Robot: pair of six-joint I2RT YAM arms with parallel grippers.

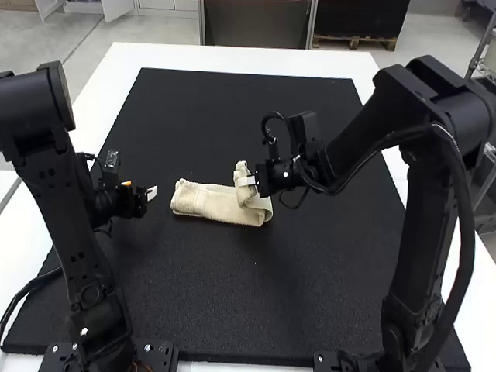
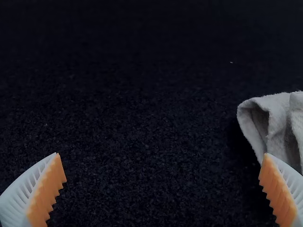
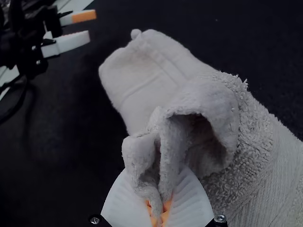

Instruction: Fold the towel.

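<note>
– where is the towel lying, and what are you gripping?

– it's lying as a narrow folded strip on the black mat, which is covering most of the worktop. my right hand is closing tightly on a gathered, doubled bit near one end, and that bit is standing up off the strip, with an open loop bulging beside it.

– and your left hand?

– it's standing wide open and empty, just beyond the strip's other end.

– so which step are you judging this to be?

– i'm reading it as folding the strip over along its length, with the turn only partly made.

– how should you be doing it well?

– i'm thinking low and slow: carrying the pinched end over towards the loose end, not tugging, since a hard pull could be dragging the whole strip along. i'm minding that loop too; it's likely to be settling into a lump unless i'm laying the edge down flat and square before letting go.

– is the left hand helping?

– if the loose end is sliding, i'm favouring pressing it down lightly, then smoothing the crease.
</note>
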